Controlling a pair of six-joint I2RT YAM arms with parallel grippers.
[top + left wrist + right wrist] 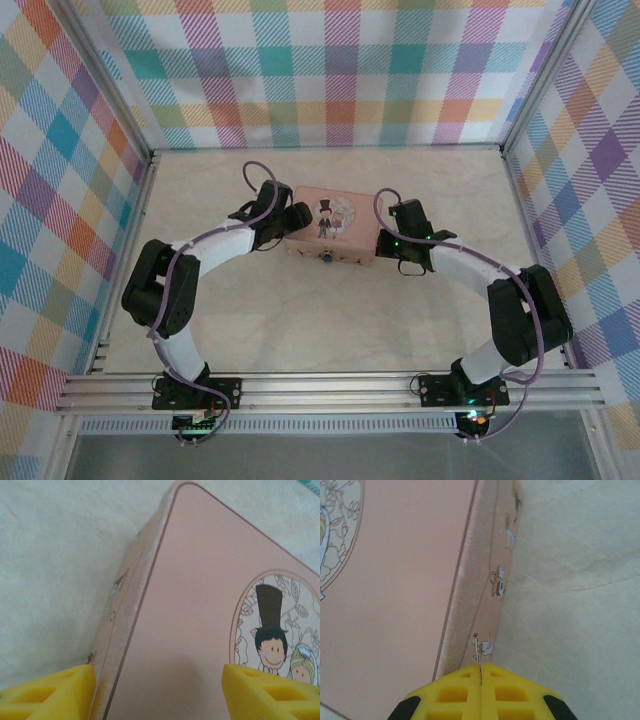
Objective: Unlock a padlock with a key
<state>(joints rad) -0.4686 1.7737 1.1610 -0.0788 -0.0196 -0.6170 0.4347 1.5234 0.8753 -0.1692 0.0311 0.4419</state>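
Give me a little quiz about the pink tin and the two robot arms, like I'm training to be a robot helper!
1. True or false: the left tool is shut.
2. What does the shut right tool pinch? A) a thin sliver, likely the key B) a spoon C) nothing
3. Fill in: in the top view, the padlock sits at the tin's ____ edge (upper or lower in the picture).
Key: 1 false; 2 A; 3 lower.
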